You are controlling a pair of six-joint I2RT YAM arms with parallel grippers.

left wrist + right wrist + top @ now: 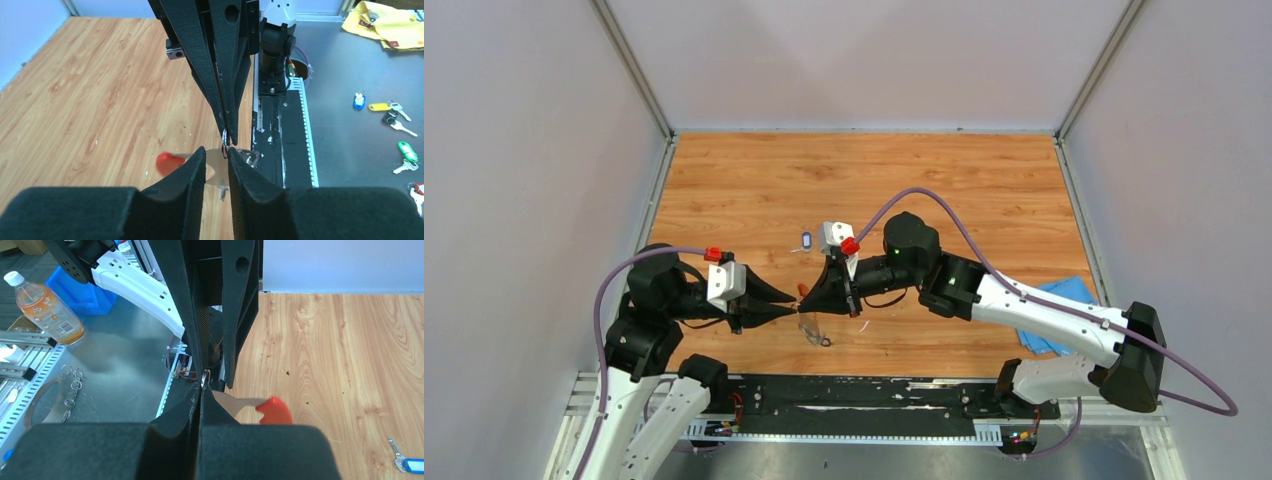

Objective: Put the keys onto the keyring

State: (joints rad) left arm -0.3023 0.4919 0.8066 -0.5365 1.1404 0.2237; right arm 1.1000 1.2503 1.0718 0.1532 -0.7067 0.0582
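My two grippers meet tip to tip at the near middle of the table. My right gripper (pixel 805 297) (pixel 201 390) is shut on a thin metal ring (pixel 205 376) of the keyring (pixel 812 322), whose red part (pixel 274 410) (pixel 167 162) and pale grey pieces hang below the fingertips. My left gripper (pixel 794 301) (pixel 216 156) stands narrowly open, its tips against the same ring (pixel 225 142). A small dark piece (pixel 825 341) hangs at the keyring's low end; I cannot tell whether it is the black key. The blue-and-white key (pixel 807 240) (pixel 409 463) lies loose on the wood behind the grippers.
A blue cloth (pixel 1056 296) lies at the right, partly under the right arm. The black base rail (pixel 854 395) runs along the table's near edge. Off the table, the wrist views show loose tagged keys (pixel 387 112) and a drink bottle (pixel 47 307).
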